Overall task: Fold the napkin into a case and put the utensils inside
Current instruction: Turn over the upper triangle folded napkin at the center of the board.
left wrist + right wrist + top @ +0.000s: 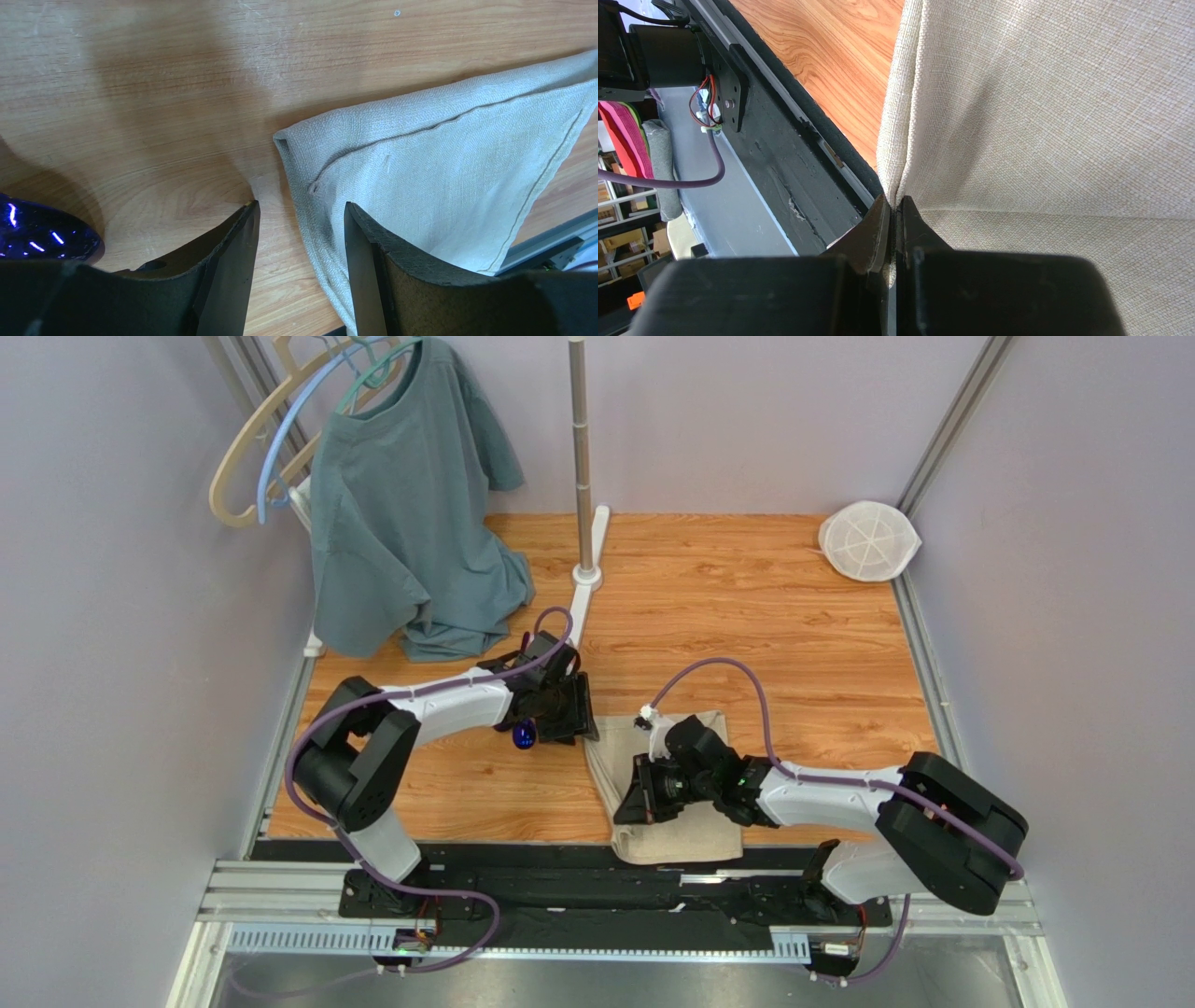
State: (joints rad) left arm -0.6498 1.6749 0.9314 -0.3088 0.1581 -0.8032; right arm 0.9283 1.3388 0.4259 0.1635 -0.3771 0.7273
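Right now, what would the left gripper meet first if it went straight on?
Probably the napkin: its near edge lies between the left gripper's open fingers, on the table. Depth is unclear.

Left gripper: jaws apart, nothing between them but the cloth's edge.
Napkin: beige, folded, stitched hem showing; its corner lies just ahead of the fingertips.
Right finger: over the cloth.
Left finger: over bare wooden table.
Spoon bowl: shiny purple, lower left, partly cut off.

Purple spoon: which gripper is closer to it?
Left. The left gripper is right beside the spoon; the right gripper is farther off, pinching the napkin's edge.
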